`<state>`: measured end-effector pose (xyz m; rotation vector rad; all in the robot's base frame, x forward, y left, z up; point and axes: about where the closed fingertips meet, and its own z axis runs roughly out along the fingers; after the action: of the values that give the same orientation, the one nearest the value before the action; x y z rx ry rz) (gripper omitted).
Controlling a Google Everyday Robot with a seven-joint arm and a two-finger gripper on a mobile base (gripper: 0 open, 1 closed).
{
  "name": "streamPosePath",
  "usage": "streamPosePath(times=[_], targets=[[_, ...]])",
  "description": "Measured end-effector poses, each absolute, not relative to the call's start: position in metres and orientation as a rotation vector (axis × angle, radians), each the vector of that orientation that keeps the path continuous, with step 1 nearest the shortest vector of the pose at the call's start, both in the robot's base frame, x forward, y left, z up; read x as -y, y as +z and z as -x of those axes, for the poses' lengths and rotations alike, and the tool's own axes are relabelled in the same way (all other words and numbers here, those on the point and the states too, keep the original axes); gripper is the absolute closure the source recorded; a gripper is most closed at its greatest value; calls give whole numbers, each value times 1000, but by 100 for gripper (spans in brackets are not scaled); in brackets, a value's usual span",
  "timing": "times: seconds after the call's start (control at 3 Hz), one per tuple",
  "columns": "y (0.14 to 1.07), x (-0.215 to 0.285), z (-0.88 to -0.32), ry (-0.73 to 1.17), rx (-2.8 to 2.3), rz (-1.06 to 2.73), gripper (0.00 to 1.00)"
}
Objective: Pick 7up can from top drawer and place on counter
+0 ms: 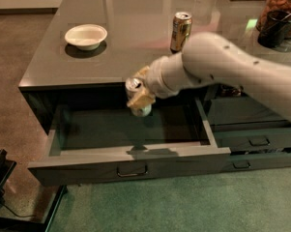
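Brown floor to the left and green carpet up front surround a dark cabinet with a glossy grey worktop. On it stand a white bowl at the left and a gold can further right. The drawer is pulled fully out toward the near side, and its visible floor looks bare.

The pale arm reaches in from the right. Its end effector is clamped around the 7up can, with one yellowish finger above and one across the can's body. The can is tilted, silver top leaning left. It hangs clear of the drawer floor, just in front of the worktop's near edge and roughly level with it.

The grasp looks made and the can is out of the drawer, so the step in hand is the carry up to the worktop. The next move calls for more height, so the can's base clears the near edge. Then it needs a push just past that edge, over the bare patch in front of and between the bowl and the gold can. Finally the can must be set upright before the fingers part.
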<state>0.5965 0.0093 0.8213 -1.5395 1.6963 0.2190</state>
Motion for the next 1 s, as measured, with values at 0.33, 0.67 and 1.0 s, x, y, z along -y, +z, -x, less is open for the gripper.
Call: streamPosePath(times=[0.33, 0.67, 1.0], targets=[[903, -19, -619, 133, -1608, 1554, 100], [904, -21, -621, 125, -1606, 1557, 100], [918, -26, -644, 100, -1605, 1564, 100]])
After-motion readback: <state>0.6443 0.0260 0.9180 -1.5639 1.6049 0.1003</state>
